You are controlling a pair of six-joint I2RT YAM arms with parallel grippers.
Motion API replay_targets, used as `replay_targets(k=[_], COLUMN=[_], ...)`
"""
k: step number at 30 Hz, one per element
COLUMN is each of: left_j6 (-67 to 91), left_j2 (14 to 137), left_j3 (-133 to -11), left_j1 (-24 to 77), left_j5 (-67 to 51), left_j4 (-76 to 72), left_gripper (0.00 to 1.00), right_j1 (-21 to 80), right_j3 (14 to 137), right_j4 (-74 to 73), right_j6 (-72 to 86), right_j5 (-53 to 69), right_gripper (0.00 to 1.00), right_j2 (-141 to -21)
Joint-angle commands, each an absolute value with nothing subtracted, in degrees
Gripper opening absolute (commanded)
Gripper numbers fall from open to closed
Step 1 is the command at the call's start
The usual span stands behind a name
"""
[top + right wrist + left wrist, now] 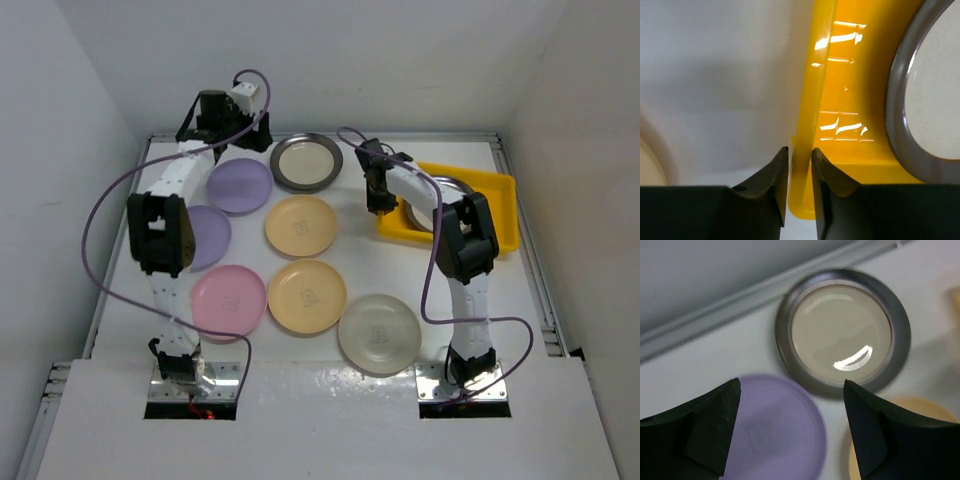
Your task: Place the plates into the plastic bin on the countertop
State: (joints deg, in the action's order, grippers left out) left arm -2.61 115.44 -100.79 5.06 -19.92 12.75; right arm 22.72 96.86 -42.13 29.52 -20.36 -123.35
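**Right pincer grips the bin wall while seven plates wait on the counter**

The plastic bin point(503, 214) sits at about three o'clock on the countertop point(395, 265), with one dark-rimmed plate point(935, 100) already lying flat inside it. The right gripper point(800, 155) is drawn together on the bin's nine o'clock wall, one finger outside and one inside, pinching the thin yellow lip. It holds no plate.

The left gripper point(792, 430) hangs with its fingers spread wide at around eleven o'clock, above the gap between a lilac plate point(775, 430) and a second dark-rimmed plate point(842, 335). It touches neither.

Spread across the counter are another lilac plate point(205, 237) at nine, a pink plate point(228, 300) at eight, two yellow-orange plates point(300, 225) point(306, 295) near the middle, and a cream plate point(378, 333) at five.

These plates look stiff, light and glossy, and they lie flat on an equally glossy surface. They will likely skate away if pushed from the side. The rim looks the only place to take hold, with one finger worked under the raised lip and the other over it. The bin itself seems light enough to slide when tugged.
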Motion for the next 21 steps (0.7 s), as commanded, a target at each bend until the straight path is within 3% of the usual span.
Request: replay_targets(k=[1, 5, 12, 19, 21], left_j6=[-0.09, 2.19, 10.01, 13.01, 13.01], left_j2=[126.27, 137.18, 145.71, 149.41, 150.02], left_j3=[-118.06, -129.18, -129.46, -127.97, -127.97], left_j1=[3.78, 3.78, 3.16, 3.16, 3.16], left_j5=[-22.41, -21.09, -21.09, -23.72, -24.52], left_j4=[18.63, 16.62, 5.63, 4.92, 4.92], left_gripper=[0.84, 0.85, 0.85, 0.76, 0.76], right_j1=[20.22, 20.3, 24.87, 26.37, 26.72], right_j3=[96.94, 94.23, 87.46, 83.32, 84.45], right_j4=[-39.99, -37.1, -36.47, -38.75, -39.46], right_j6=[28.66, 26.72, 23.91, 24.17, 24.08], right_j5=[-18.55, -14.34, -17.4, -19.25, -19.51], right_gripper=[0.2, 0.11, 0.01, 0.01, 0.09], right_j2=[-121.1, -122.17, -116.21, -111.45, -111.53])
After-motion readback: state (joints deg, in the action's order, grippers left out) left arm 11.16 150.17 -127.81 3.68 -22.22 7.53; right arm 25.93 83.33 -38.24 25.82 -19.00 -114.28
